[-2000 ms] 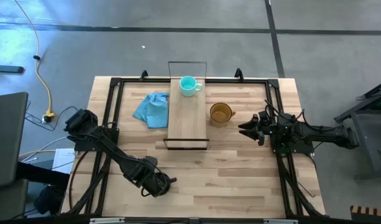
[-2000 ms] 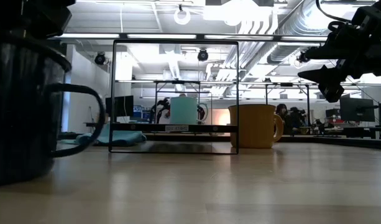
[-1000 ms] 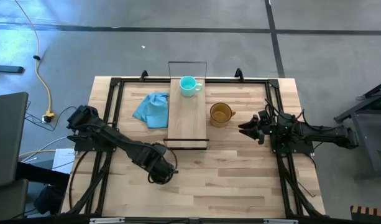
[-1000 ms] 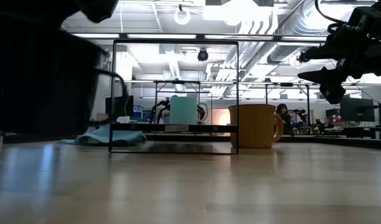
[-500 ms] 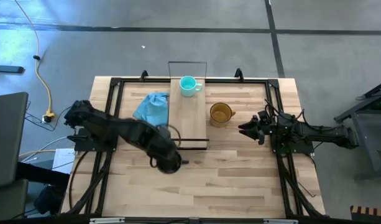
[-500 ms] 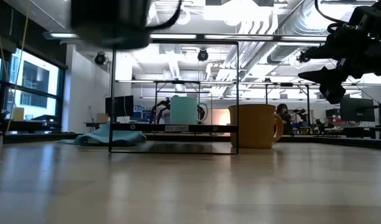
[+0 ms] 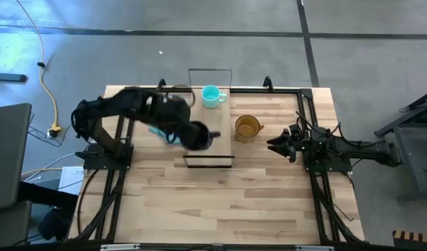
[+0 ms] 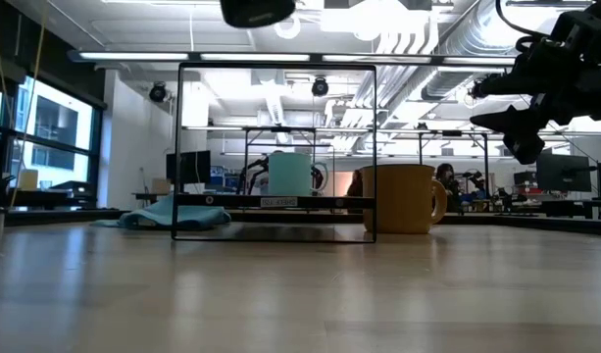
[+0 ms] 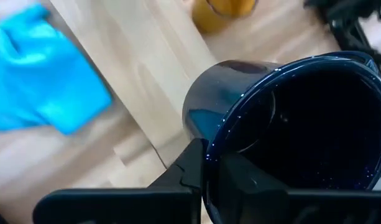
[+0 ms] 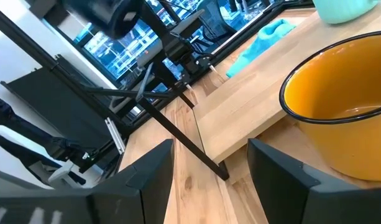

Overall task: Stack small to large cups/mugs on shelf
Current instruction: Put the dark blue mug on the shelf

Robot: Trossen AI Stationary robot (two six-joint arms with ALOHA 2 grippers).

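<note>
My left gripper (image 7: 187,130) is shut on a black mug (image 7: 199,135) and holds it high above the near half of the shelf (image 7: 217,117), a light-wood plank with a black wire frame. Only the mug's underside (image 8: 258,11) shows in the low view. A small teal mug (image 7: 212,96) stands on the shelf's far end. An amber mug (image 7: 247,127) stands on the table just right of the shelf. My right gripper (image 7: 274,145) waits open at the table's right side, level, facing the amber mug (image 10: 339,118). My left gripper holds the black mug by its rim (image 9: 209,158), with one finger (image 9: 193,165) outside the wall and the other (image 9: 243,180) inside the mouth. The fingers slant down from the table's left side. The mug hangs below them, tilted, clear of shelf and table.
A light blue cloth (image 7: 170,120) lies on the table left of the shelf, partly under my left arm. Black frame rails (image 7: 124,118) run along the table's left, right and far sides. The near half of the wooden table (image 7: 234,202) has bare wood.
My left gripper has risen and swung from the table's near left toward the far edge and the right, tipping as it went. The black mug, now gripped, has been carried up to above the shelf's near half.
</note>
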